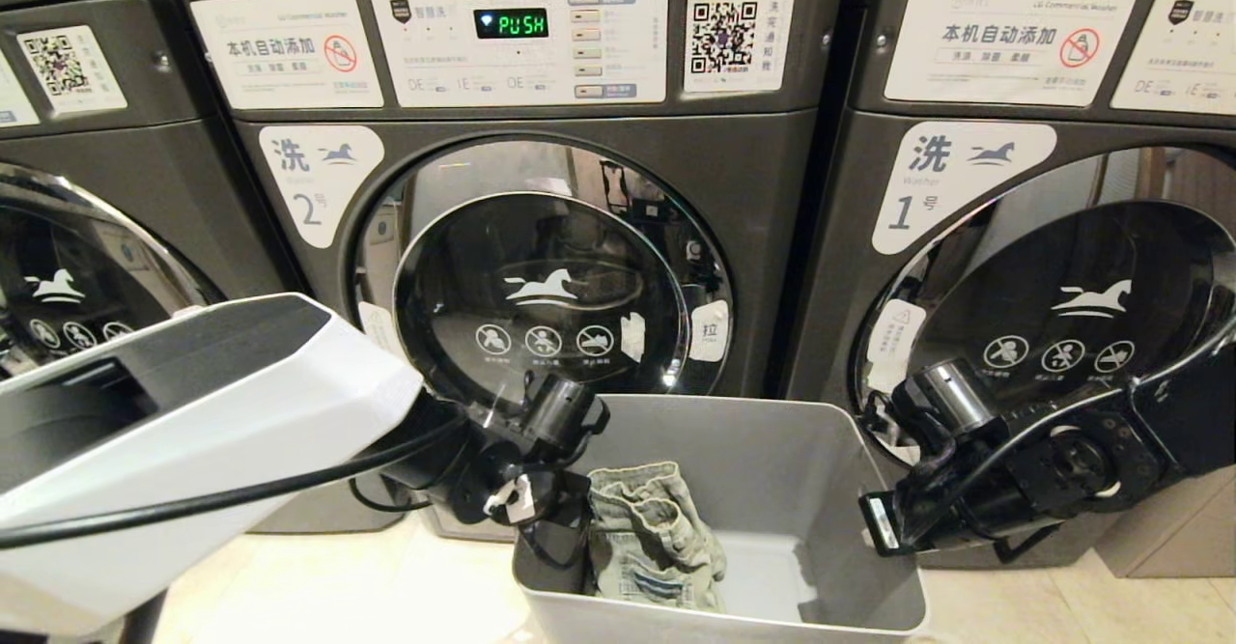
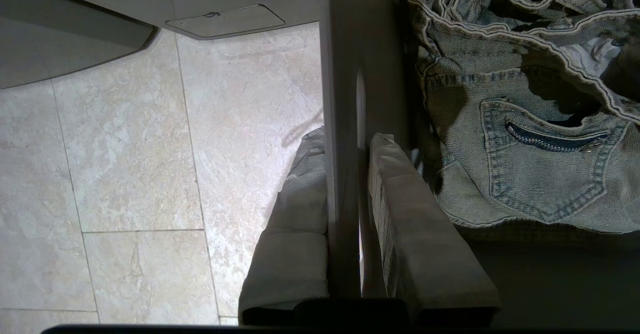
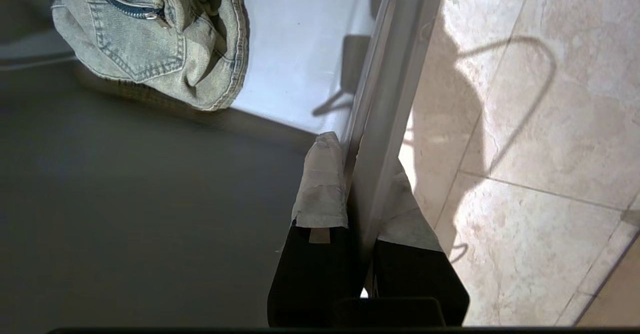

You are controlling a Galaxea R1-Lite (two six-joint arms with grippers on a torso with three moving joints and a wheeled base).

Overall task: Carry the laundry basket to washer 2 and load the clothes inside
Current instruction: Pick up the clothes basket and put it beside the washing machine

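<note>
The grey laundry basket [image 1: 772, 451] is in front of washer 2 [image 1: 541, 316], whose round door is shut. Inside it, against the left wall, lie the clothes [image 1: 647, 538], a crumpled pale denim garment. My left gripper [image 1: 550, 538] is shut on the basket's left wall, one finger inside and one outside. The left wrist view shows that wall [image 2: 345, 123] pinched in the left gripper [image 2: 348, 138], with the clothes [image 2: 525, 163] right beside the inner finger. My right gripper [image 1: 881, 523] is shut on the right wall [image 3: 395, 63], seen clamped in the right gripper [image 3: 365, 153]; the clothes [image 3: 150, 38] lie across the basket.
Washer 1 [image 1: 1062, 335] stands to the right and a third washer [image 1: 77, 277] to the left, both doors shut. Washer 2's display [image 1: 510, 23] reads PUSH. Pale tiled floor [image 1: 338, 586] lies under and around the basket.
</note>
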